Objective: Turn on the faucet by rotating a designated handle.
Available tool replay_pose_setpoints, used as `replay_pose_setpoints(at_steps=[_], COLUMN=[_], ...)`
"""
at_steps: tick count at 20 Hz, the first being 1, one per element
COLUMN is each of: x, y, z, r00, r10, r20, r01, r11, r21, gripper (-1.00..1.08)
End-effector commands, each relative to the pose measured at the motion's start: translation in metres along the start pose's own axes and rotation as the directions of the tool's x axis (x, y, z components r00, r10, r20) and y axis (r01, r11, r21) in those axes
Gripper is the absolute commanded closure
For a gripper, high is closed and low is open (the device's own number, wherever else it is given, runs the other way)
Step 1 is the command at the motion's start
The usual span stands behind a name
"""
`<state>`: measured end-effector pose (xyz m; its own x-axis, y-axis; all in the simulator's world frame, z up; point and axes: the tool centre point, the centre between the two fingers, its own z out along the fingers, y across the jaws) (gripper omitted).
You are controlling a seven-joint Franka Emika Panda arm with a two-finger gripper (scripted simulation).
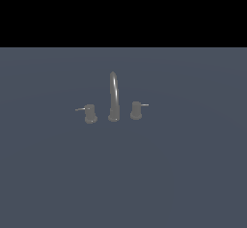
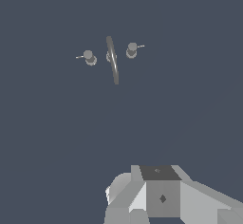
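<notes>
Scanning left to right in the exterior view, we see the twin knob (image 1: 90, 114), the faucet's arched spout (image 1: 114, 96), then the handle (image 1: 136, 110), its lever pointing toward that view's right, all mid-floor (image 1: 193, 174). Our gripper (image 2: 142, 204) hangs well apart from them; we cannot tell whether its fingers are parted.

no text, label, brand, number or sign can be read in either view.
</notes>
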<state>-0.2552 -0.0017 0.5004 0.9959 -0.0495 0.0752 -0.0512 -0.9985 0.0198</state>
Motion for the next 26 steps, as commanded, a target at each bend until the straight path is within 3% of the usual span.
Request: replay_pose_setpoints(at_steps=[1, 16, 26], x=[0.000, 0.031, 0.083], y=[0.000, -0.017, -0.036], z=[0.000, 0.045, 0.116], r00=[1.000, 0.991, 0.941], r10=[0.000, 0.133, 0.337], r20=[0.000, 0.008, 0.019], r01=[0.000, -0.133, -0.336], r11=[1.000, 0.991, 0.942], r21=[0.000, -0.003, -0.008], gripper=[1.08, 1.08, 1.08])
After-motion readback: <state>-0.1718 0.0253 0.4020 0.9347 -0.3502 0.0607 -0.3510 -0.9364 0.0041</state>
